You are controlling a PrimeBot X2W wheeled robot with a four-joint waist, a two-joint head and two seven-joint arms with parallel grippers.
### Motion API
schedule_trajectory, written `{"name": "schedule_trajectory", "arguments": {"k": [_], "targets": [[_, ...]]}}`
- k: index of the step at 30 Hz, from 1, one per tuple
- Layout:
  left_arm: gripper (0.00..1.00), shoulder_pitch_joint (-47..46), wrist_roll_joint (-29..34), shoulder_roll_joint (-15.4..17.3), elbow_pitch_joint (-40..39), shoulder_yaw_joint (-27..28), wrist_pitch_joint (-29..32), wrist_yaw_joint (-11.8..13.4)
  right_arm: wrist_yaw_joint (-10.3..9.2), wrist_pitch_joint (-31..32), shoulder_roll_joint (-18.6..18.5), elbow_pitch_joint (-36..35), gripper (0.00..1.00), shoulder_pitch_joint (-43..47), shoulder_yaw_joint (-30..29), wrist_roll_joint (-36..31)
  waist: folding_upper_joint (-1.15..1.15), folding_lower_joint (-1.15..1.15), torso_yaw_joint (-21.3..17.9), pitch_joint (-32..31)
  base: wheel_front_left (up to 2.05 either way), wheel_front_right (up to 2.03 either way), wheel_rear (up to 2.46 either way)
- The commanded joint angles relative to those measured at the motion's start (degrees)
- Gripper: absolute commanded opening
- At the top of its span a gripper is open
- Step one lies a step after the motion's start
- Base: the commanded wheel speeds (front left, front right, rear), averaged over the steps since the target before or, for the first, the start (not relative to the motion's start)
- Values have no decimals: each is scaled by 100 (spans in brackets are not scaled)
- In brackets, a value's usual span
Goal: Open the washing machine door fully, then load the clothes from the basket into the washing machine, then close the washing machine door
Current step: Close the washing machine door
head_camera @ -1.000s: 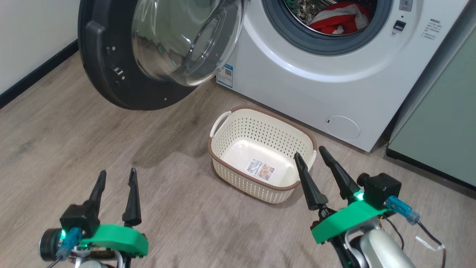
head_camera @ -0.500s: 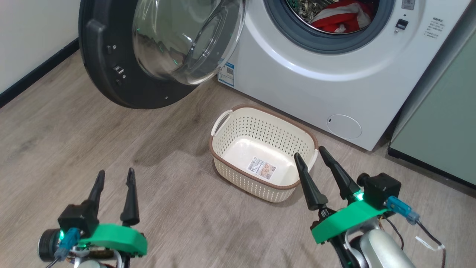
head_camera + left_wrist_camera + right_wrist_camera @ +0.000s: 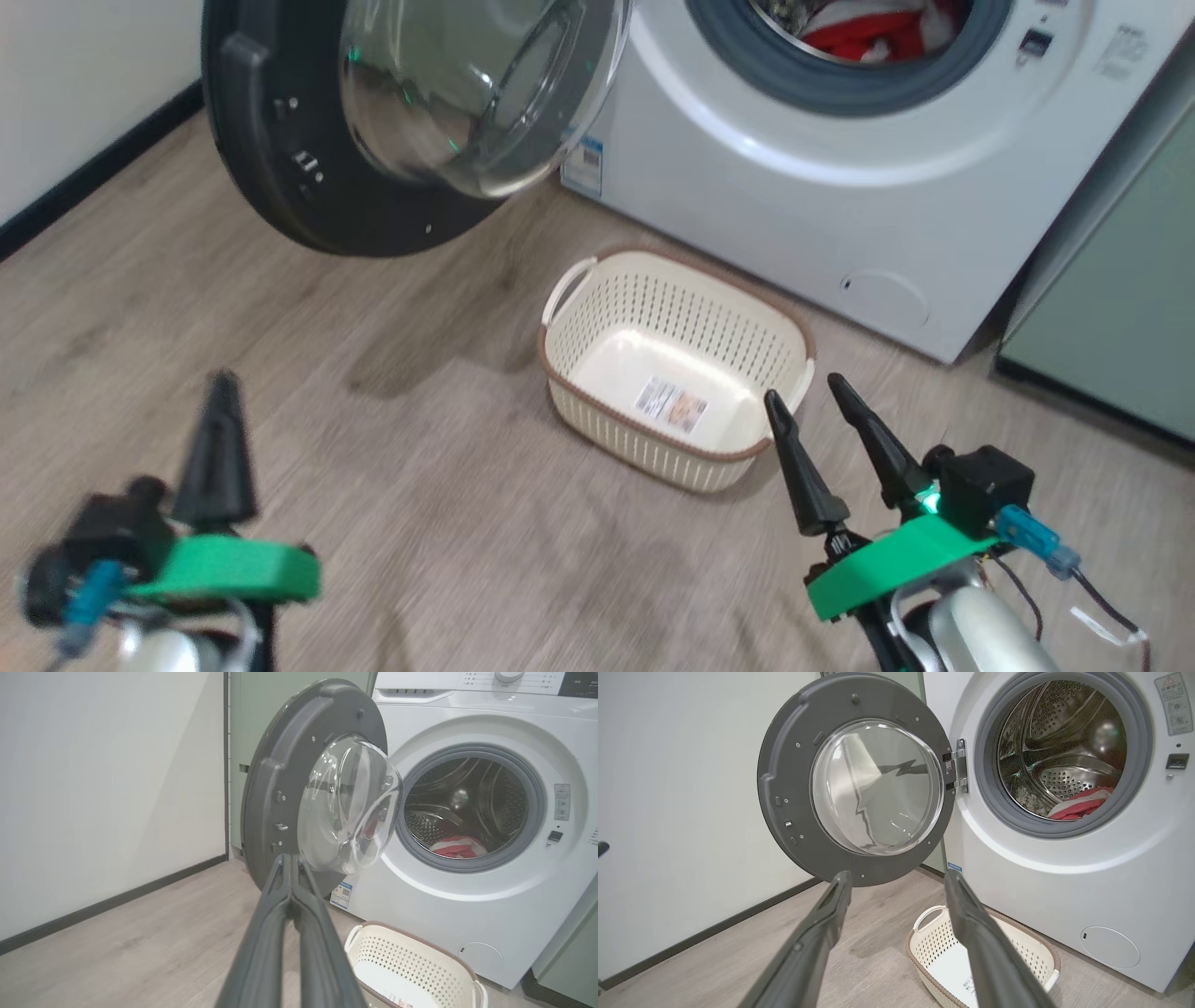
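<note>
Black gloss around clear glass: washing machine door (image 3: 859, 784), standing wide open left of the drum (image 3: 1059, 751). Looks rigid, weighty, slick; best pushed at its free outer edge. Left gripper (image 3: 222, 385) pinched together, right gripper (image 3: 803, 389) spread, both empty.

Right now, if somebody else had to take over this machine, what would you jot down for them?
Left tool: shut, holding nothing, low over the floor, pointing at the washing machine door.
Right tool: open, empty, by the basket.
The door is swung wide open. The clothes, red and white, lie in the drum of the washing machine. The basket sits on the floor in front of it, with only its label inside.
Done: door opened, clothes loaded.
Left: close the door.
</note>
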Motion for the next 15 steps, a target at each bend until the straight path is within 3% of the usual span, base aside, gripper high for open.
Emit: {"name": "schedule_trajectory", "arguments": {"k": [1, 5, 9, 15], "targets": [[0, -467, 84, 26, -330, 291, -29, -55, 0, -37, -100, -237, 100, -137, 67, -63, 0, 0, 12, 185, 0, 0, 0], [0, -1000, 220, 273, -708, 723, -29, -296, 0, -37, -249, -369, 100, -72, -82, -182, 0, 0, 44, 536, 0, 0, 0], [0, -1601, 250, 719, -828, 1218, -29, -461, 0, -37, -378, -497, 100, -151, -93, -286, 0, 0, -144, 974, 0, 0, 0], [0, -2777, 61, 1626, -159, 1846, -29, -651, 0, -37, -596, -619, 100, -447, -95, -357, 0, 0, -479, 1623, 0, 0, 0]]}}
